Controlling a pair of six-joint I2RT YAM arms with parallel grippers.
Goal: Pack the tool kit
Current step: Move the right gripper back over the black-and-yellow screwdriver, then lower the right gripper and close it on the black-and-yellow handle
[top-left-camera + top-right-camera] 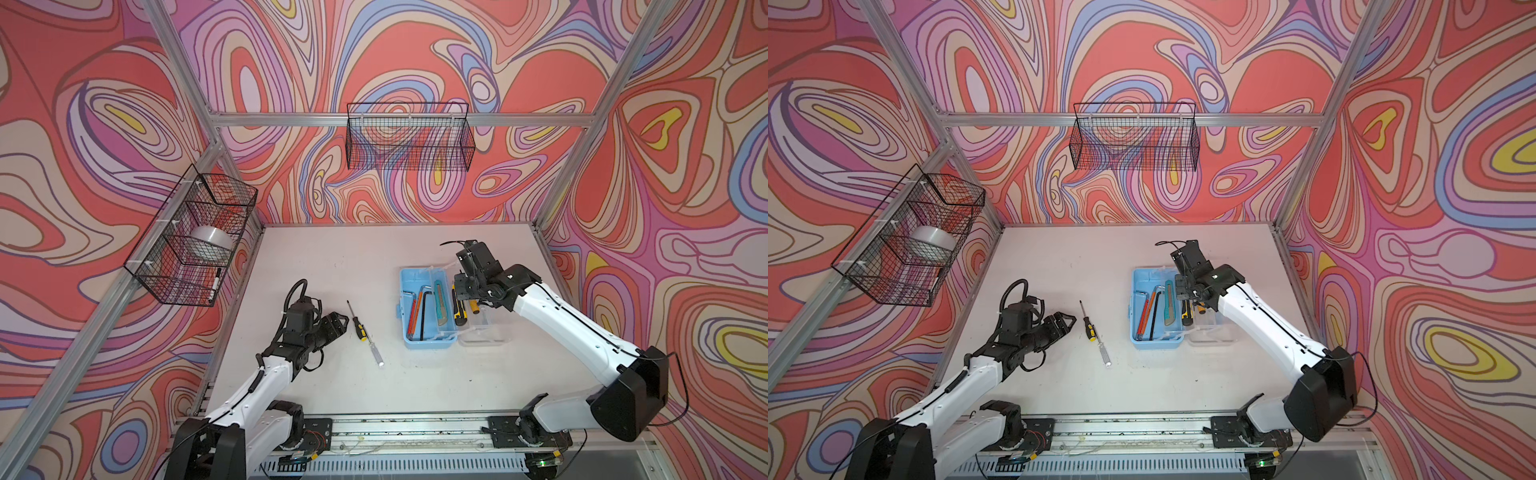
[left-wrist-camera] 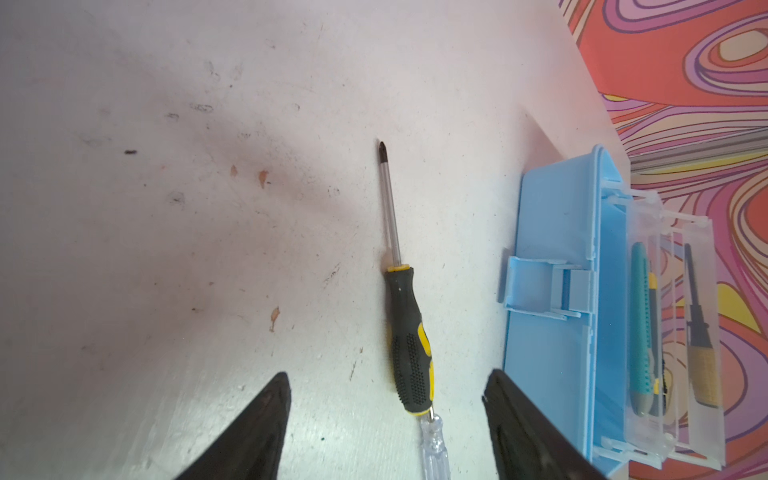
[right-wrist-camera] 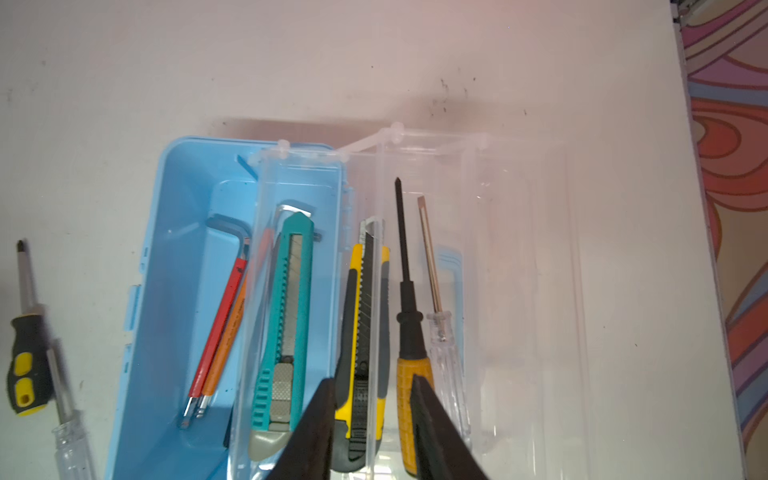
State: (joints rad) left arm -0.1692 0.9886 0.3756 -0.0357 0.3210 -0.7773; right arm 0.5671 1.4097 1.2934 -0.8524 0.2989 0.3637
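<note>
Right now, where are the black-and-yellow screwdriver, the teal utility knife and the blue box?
black-and-yellow screwdriver (image 2: 409, 345): left wrist view, on its handle.
teal utility knife (image 3: 286, 316): right wrist view, on its body.
blue box (image 1: 430, 343): a top view, on its near wall.

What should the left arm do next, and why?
Probably lower the left fingers around the black-and-yellow screwdriver and close. It lies on the table, outside the blue box, and the left wrist view shows its handle lined up between the open fingers, which hold nothing.
</note>
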